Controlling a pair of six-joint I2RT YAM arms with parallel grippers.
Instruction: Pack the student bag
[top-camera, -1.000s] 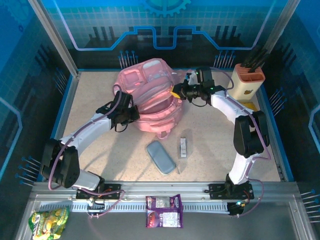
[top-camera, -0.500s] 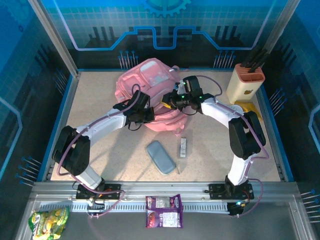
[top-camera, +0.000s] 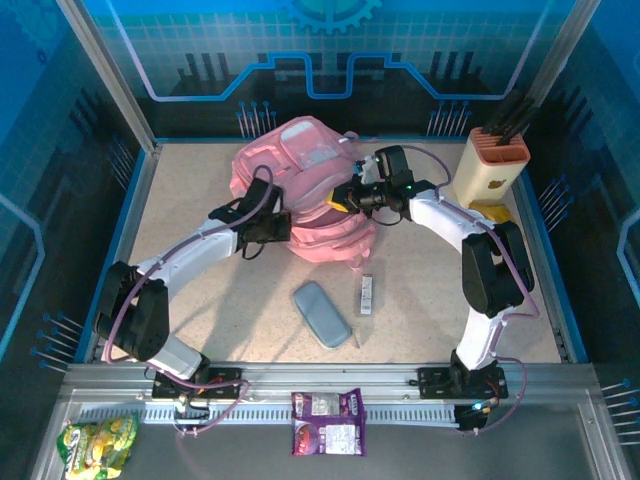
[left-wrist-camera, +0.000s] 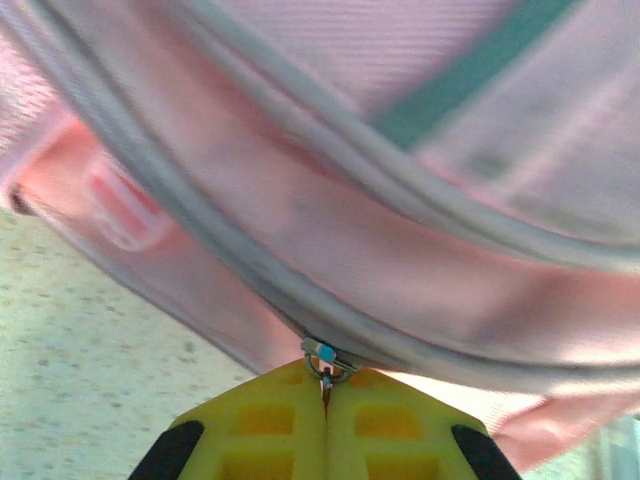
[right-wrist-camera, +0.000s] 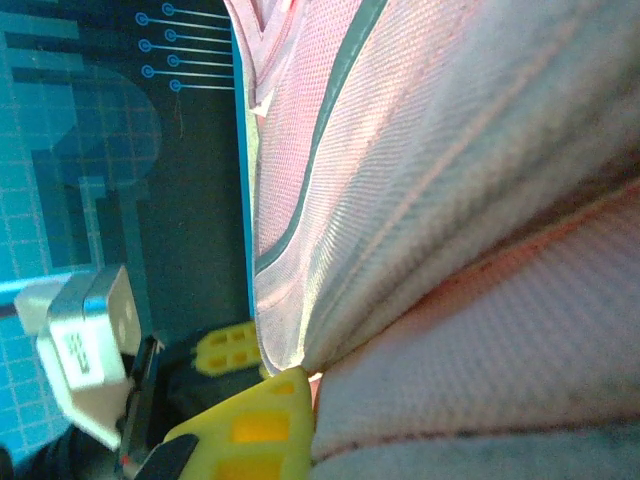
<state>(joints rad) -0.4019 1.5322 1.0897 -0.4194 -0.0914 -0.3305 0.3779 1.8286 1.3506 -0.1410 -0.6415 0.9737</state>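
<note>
On the student bag (top-camera: 310, 170), left fingers (left-wrist-camera: 300, 425) pinched the zip pull (left-wrist-camera: 322, 358) tight; right fingers (right-wrist-camera: 262, 415) clamped fabric (a brace). Slow, straight pulling looked wisest

arms (top-camera: 440, 215): white links, black joints | cables (top-camera: 103, 330): purple | fingers (left-wrist-camera: 260, 425): yellow

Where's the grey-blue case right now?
In the overhead view the grey-blue case lies flat on the table near the middle, just on the near side of the pink backpack, with a small narrow packet to its right.
</note>
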